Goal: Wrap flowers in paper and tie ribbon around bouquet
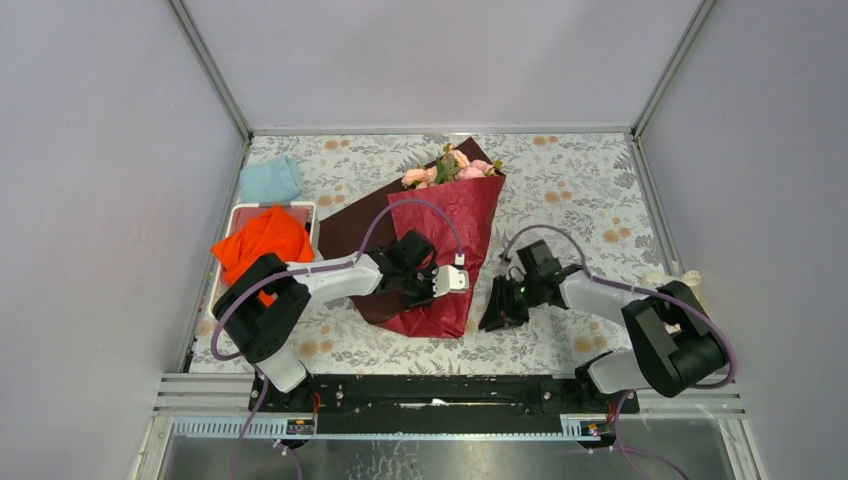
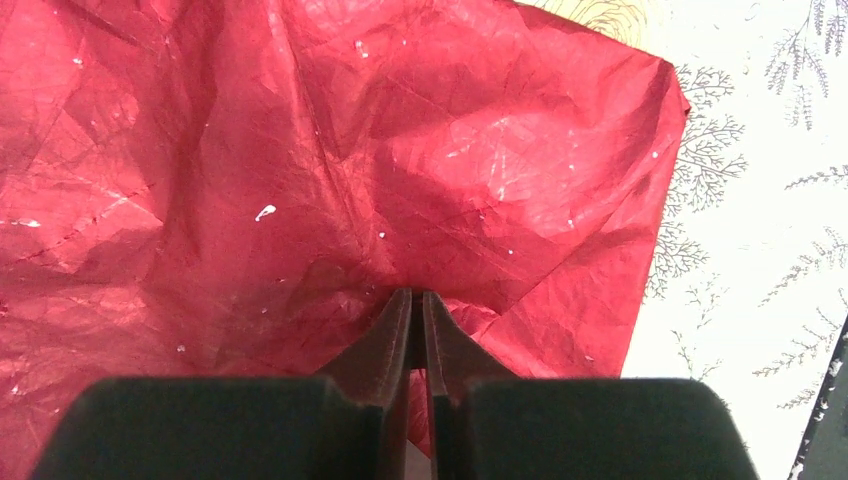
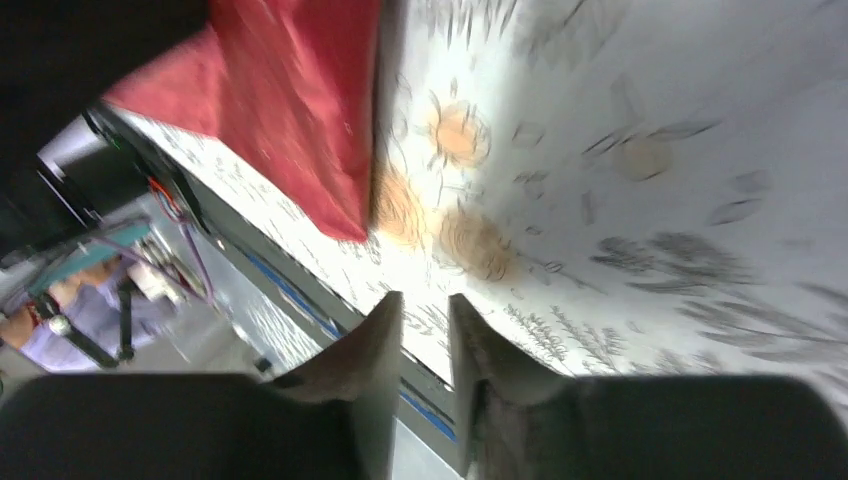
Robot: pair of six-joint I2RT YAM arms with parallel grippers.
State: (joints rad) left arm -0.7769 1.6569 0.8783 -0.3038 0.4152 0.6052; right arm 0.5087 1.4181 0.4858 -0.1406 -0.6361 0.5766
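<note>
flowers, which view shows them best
The top external view: the flowers show as pink blooms at the wide end of the paper cone. Both wrist views show only red paper, no blooms.

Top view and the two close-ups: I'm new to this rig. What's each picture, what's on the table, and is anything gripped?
Two robot arms are bolted at the near edge. The top view looks down from behind them; each close-up comes from a camera on one wrist. On the flowered tablecloth lies the bouquet: dark red paper around pink flowers. An orange cloth and a light blue cloth lie far left. The left gripper is closed, apparently pinching the paper. The right gripper is slightly open and empty, beside the bouquet's narrow end.
</note>
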